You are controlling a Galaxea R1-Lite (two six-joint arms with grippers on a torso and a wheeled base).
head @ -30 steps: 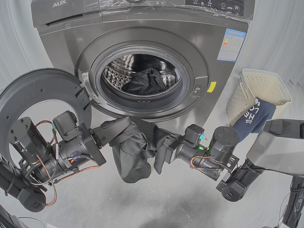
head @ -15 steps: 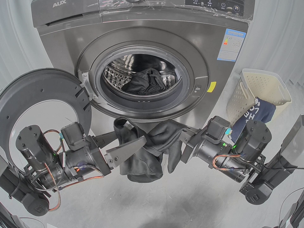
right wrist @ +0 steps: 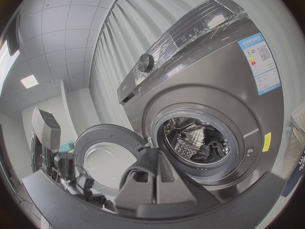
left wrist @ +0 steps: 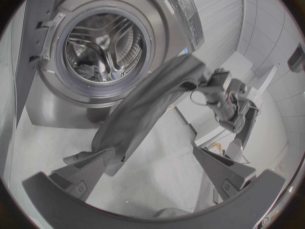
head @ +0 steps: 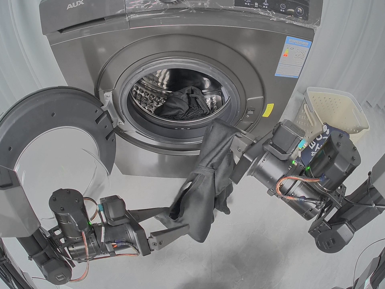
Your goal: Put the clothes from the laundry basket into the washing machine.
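Observation:
A black garment (head: 212,169) hangs from my right gripper (head: 237,139), which is shut on its top end just below and right of the washing machine's open drum (head: 180,97). In the right wrist view the shut fingers (right wrist: 157,175) carry the black cloth (right wrist: 139,169) folded over them. My left gripper (head: 178,218) is low above the floor and open; the garment's (left wrist: 149,102) lower end drapes against one of its fingers (left wrist: 95,163). Dark clothes (head: 182,103) lie inside the drum. A navy printed garment (head: 319,139) hangs over the front of the cream laundry basket (head: 341,105).
The round washer door (head: 48,113) stands swung open to the left, above my left arm. The basket sits on the floor against the machine's right side, behind my right arm. Bare grey floor (head: 240,253) lies in front of the machine.
My left gripper let go of the garment, opened and dropped toward the floor. My right gripper rose toward the drum opening, carrying the garment, which now hangs stretched out.

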